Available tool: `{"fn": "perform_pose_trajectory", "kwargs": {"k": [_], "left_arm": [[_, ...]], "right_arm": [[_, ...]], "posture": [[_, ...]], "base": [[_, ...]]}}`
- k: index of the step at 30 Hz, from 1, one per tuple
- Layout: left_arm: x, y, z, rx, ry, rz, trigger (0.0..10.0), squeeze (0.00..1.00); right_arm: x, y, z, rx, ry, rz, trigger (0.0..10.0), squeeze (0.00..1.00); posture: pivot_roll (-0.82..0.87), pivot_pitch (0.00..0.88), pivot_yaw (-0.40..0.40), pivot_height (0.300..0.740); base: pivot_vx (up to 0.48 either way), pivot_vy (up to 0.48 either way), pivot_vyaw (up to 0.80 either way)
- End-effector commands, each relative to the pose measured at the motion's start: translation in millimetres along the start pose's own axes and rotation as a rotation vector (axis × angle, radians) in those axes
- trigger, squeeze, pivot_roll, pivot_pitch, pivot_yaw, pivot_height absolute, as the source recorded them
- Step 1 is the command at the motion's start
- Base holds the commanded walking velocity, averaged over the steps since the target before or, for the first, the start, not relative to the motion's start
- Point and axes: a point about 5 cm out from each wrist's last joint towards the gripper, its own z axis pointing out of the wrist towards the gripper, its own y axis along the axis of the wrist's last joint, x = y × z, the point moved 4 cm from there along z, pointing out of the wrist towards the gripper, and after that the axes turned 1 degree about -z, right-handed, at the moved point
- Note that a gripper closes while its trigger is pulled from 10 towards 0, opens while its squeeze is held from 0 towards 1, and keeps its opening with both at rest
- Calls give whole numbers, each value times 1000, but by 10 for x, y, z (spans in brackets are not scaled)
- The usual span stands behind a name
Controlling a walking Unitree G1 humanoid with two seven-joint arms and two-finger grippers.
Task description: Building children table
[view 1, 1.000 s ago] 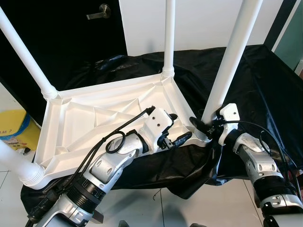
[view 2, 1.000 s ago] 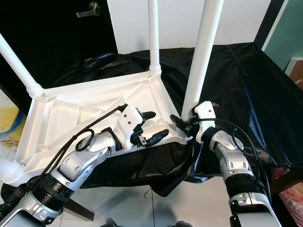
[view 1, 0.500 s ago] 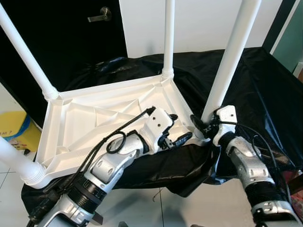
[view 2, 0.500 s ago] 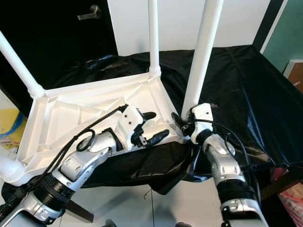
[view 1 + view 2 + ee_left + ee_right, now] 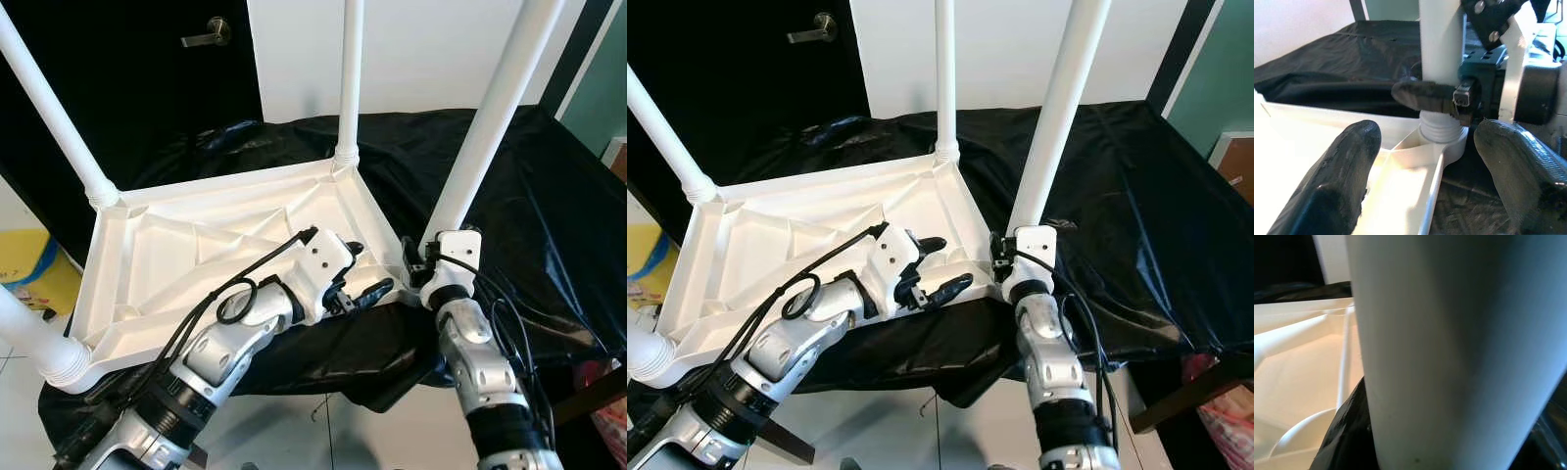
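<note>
You have the white tabletop [image 5: 196, 255] lying upside down on the black cloth [image 5: 549, 196], with all four legs standing up from its corners. Take the near-right leg [image 5: 485, 127] as your landmark: your right gripper [image 5: 419, 269] is closed around its base, just above the threaded collar where it meets the corner socket [image 5: 1442, 142], and the leg leans slightly away from the tabletop's centre. Your left gripper [image 5: 358, 279] hovers above the tabletop rim just beside that same corner, fingers [image 5: 1337, 181] spread wide and holding nothing. The main risk, as I judge it, is cross-threading: if you twist while the leg tilts, the collar may bind. That corner also hangs close to the cloth's front edge, so a hard push could slide the whole tabletop or tip it off. Steady the rim with the left gripper before turning further.
</note>
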Motion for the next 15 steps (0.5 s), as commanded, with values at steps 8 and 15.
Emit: {"fn": "perform_pose_trajectory", "kwargs": {"k": [8, 15], "left_arm": [[-136, 4, -33, 0, -138, 1, 10000, 0], [-120, 21, -42, -5, -132, 4, 10000, 0]], "right_arm": [[-19, -151, -116, 86, -73, -3, 10000, 0], [-30, -55, -163, 52, -106, -7, 10000, 0]], "posture": [[-113, 45, 15, 740], [-110, 68, 19, 740]], "base": [[0, 0, 0], [0, 0, 0]]}}
